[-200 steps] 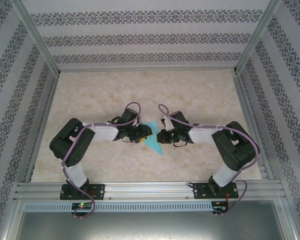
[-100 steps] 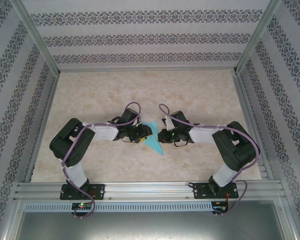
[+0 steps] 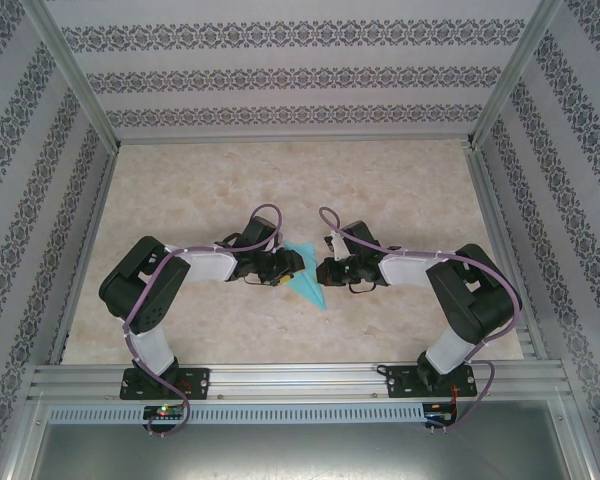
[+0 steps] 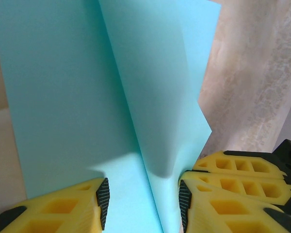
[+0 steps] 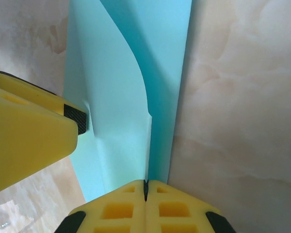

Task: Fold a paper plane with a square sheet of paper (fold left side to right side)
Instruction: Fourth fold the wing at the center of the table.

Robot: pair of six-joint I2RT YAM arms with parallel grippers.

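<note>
Tabletop (image 3: pixel 400 190): paper plane (image 3: pixel 308 284) between end effectors (image 3: pixel 291 265) (image 3: pixel 321 272)

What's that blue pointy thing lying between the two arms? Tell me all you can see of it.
It is a half-folded paper plane: thin, matte turquoise paper in a slim kite shape, lying on the marbled table, sharp tip toward the near edge. One layer stands up along a centre crease. The left end effector straddles it with fingers apart, one pad touching; the right end effector, shut, seems to pinch the raised edge.
</note>
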